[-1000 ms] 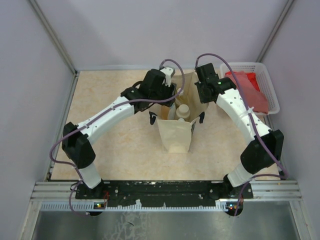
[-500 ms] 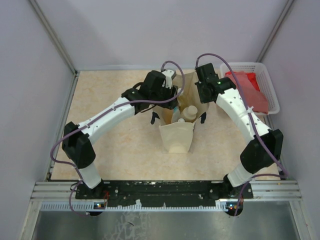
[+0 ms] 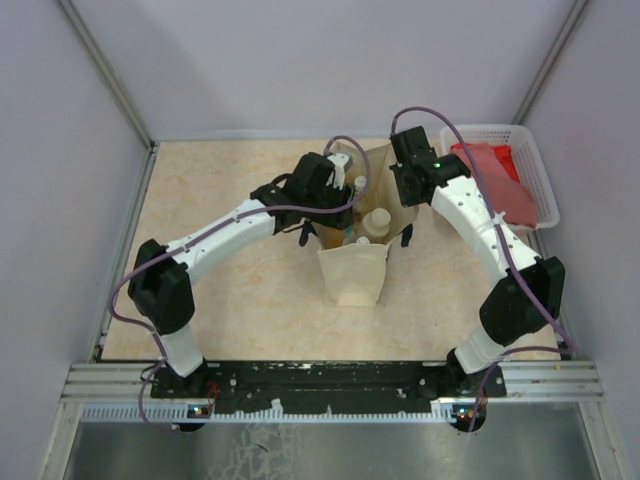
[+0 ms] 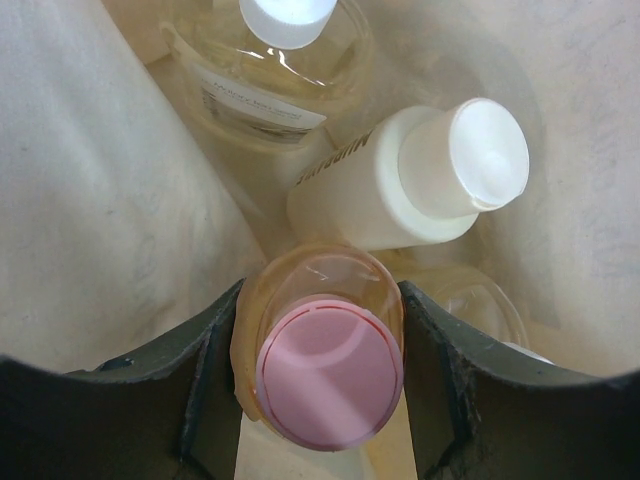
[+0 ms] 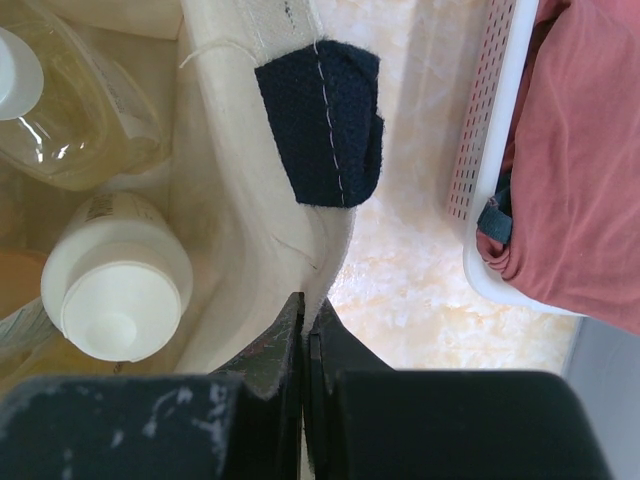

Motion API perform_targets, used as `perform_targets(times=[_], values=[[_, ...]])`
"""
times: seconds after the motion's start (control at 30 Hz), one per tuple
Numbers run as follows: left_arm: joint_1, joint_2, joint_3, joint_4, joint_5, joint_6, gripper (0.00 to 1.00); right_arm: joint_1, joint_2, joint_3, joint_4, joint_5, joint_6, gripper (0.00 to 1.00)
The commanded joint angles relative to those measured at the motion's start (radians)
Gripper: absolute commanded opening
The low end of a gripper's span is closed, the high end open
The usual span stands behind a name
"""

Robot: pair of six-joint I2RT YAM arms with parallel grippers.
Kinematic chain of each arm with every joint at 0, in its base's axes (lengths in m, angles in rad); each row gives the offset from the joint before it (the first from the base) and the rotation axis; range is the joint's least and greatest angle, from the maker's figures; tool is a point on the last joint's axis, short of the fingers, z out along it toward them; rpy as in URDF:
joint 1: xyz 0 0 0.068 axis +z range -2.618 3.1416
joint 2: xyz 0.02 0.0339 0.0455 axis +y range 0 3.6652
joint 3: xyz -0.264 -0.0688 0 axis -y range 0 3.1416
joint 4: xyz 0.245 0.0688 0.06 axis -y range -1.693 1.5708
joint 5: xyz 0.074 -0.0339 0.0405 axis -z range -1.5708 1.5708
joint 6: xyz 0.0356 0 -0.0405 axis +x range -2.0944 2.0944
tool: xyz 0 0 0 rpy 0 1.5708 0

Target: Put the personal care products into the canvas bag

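The tall beige canvas bag stands in the middle of the surface, mouth up. Down inside that mouth the left pincer is about half open, its jaws pressed to either side of the orange bottle with the pink cap. The bottle is upright, above the others.

I'd worry that letting go here drops it onto the cream bottle with the cream cap or the amber translucent bottle with the white cap, where it could tip or wedge.

Further back, the right pincer is closed tight on the bag's rim, near the dark navy strap patch. If that thin pinch slips, the soft wall may slump inward.

Only the left wrist view shows the grip on the bottle; from overhead the arm hides it. Only the right wrist view shows the pinched rim, with the white plastic basket and its red cloth just beyond.
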Motion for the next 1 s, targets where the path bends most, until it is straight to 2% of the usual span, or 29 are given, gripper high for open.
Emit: perform_targets(times=[0.0,0.03,0.1,0.33,0.47,0.53,0.6,0.77,0.8,0.97], values=[[-0.017,-0.013,0.028,0.113,0.086,-0.04,0.11,-0.006,0.003,0.035,-0.002,0.006,0.004,0.0],[-0.017,-0.018,0.03,0.115,0.089,-0.038,0.18,-0.006,0.003,0.035,-0.001,0.007,0.005,0.0],[-0.017,-0.034,0.036,0.116,0.086,-0.034,0.42,-0.006,0.002,0.036,0.0,0.006,0.004,0.0],[-0.017,-0.115,0.097,0.101,0.077,0.014,0.98,-0.006,0.011,0.05,-0.001,-0.037,0.002,0.12],[-0.017,-0.163,0.151,0.072,0.053,0.051,1.0,-0.006,0.01,0.061,-0.005,-0.045,0.001,0.19],[-0.016,-0.184,0.178,0.051,0.014,0.068,1.0,-0.006,0.006,0.066,-0.003,-0.048,-0.001,0.27],[-0.015,-0.205,0.192,0.023,-0.053,0.091,1.0,-0.006,-0.005,0.071,0.001,-0.056,-0.004,0.44],[-0.006,-0.28,0.174,-0.033,-0.235,0.142,1.0,-0.006,-0.063,0.065,0.046,-0.089,-0.014,0.93],[0.0,-0.299,0.164,-0.039,-0.269,0.147,1.0,-0.006,-0.077,0.064,0.059,-0.092,-0.014,0.98],[0.043,-0.39,0.108,-0.05,-0.352,0.129,1.0,-0.006,-0.167,0.043,0.154,-0.056,-0.002,0.99]])
